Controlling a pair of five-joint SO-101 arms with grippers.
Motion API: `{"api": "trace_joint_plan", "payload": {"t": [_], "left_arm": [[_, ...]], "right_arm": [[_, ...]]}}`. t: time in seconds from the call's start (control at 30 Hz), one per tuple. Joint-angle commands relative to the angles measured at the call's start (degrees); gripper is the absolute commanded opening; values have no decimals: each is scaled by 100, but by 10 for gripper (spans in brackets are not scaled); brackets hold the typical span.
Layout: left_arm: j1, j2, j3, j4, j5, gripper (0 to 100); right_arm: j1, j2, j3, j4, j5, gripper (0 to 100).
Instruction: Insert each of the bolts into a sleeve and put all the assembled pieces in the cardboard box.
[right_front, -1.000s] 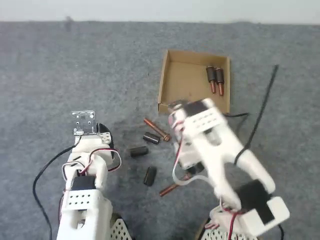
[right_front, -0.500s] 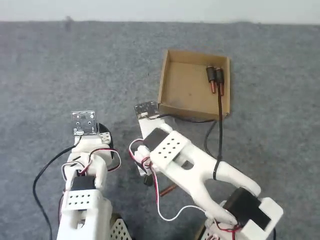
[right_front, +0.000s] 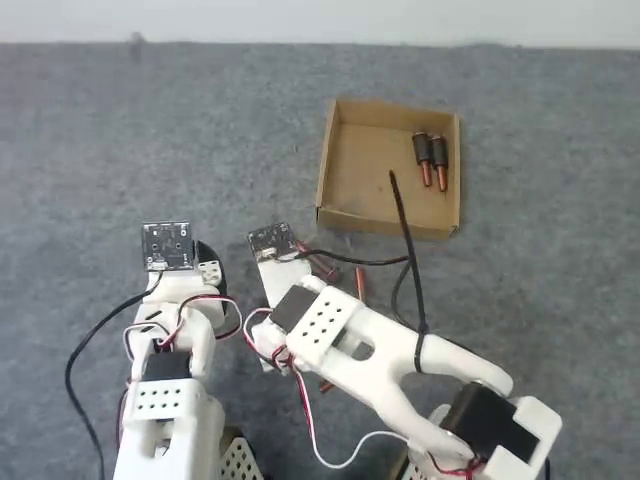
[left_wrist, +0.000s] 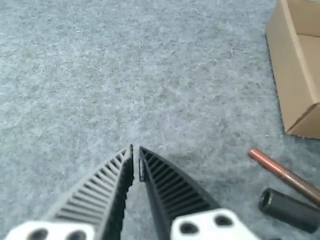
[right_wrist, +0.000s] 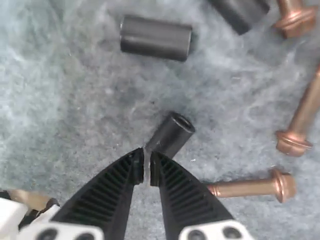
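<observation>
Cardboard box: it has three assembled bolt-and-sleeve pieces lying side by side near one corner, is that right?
Not quite. The cardboard box has two assembled bolt-and-sleeve pieces, not three, lying side by side near one corner. The high view shows this.

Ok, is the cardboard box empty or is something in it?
Not empty. Two assembled pieces lie side by side in the far right corner of the cardboard box.
</observation>
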Motion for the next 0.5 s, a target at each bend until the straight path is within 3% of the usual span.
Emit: {"api": "trace_joint_plan", "payload": {"t": [0.0, 0.17, 0.33, 0.47], "left_arm": [[44, -132, -66, -185, -53, 19], [44, -132, -66, -185, -53, 19], [44, -132, -66, -185, -53, 19], [44, -132, -66, -185, -53, 19]], "right_arm": [[-66, -303, -44, -75, -70, 7], [-22, -303, -35, -110, -70, 9], [101, -303, 70, -101, -88, 114], [127, -303, 167, -321, -176, 101]]}}
